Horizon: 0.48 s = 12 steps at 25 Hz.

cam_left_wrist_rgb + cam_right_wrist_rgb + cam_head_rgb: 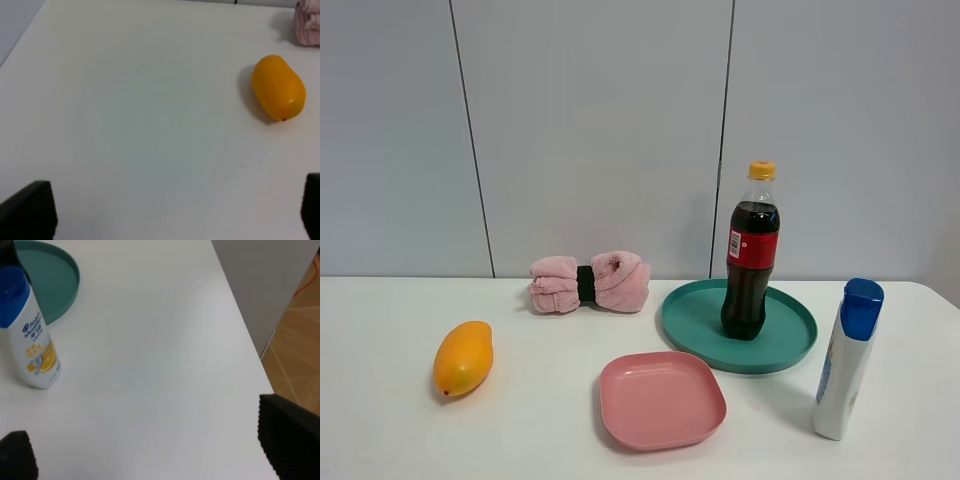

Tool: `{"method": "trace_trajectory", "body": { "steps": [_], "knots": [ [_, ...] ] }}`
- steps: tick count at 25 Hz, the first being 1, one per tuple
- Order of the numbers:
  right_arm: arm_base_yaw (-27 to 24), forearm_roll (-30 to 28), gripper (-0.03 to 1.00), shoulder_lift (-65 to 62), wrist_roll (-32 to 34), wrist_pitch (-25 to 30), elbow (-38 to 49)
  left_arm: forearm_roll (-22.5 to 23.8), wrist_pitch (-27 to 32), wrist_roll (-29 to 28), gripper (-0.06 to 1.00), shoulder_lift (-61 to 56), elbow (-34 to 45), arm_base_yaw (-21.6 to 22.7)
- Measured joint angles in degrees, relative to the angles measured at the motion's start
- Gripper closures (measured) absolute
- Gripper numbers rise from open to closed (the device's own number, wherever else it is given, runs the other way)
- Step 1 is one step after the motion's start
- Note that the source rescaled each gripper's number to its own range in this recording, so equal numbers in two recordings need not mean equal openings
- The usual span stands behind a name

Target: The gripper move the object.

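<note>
Tools point(170, 210) wide; shampoo point(32, 337) "head&shoulders".

You get bright, even overhead light; soft shadows beside orange mango point(278, 88) and white blue-capped bottle point(29, 335); wrist views slightly soft.

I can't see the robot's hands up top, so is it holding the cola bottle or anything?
Nothing is held. Both grippers, left and right, are open over bare table. The cola bottle stands alone on the green tray.

Mango point(463, 358) left, pink towel roll point(590, 283) behind pink plate point(661, 399), white bottle point(847, 360) right.
</note>
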Motion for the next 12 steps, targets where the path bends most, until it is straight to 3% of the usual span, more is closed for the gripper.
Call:
{"method": "trace_trajectory", "body": {
  "steps": [12],
  "knots": [
    [0.0,0.0,-0.03,0.0,0.0,0.0,0.0,0.05,0.0,0.0,-0.06,0.0,0.0,0.0]
  ]
}}
